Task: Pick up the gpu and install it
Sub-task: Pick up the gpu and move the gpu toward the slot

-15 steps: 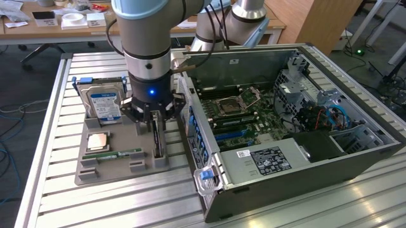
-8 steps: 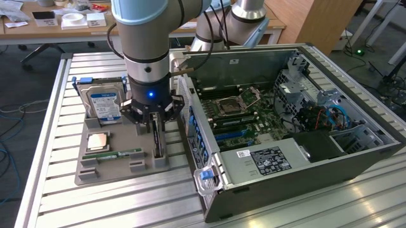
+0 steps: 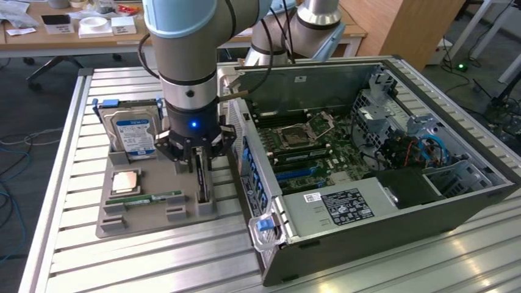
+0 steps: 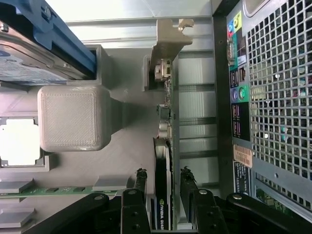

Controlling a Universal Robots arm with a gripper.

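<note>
Gray parts tray (image 3: pixel 138 227) up front, with the gpu (image 3: pixel 202 185) standing on edge in its slot, on the side nearest the open PC case (image 3: pixel 368 201). The gripper (image 3: pixel 201 160) sits low over the card, fingers (image 4: pixel 140 181) apart, a gap each side. A hard drive (image 3: pixel 134 134) stands upright behind.

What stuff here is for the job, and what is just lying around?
For the job: the gpu, the pincer astride it, the open computer case.
Just lying about: the hard drive, the memory stick, the square chip, all on the grey tray.
</note>
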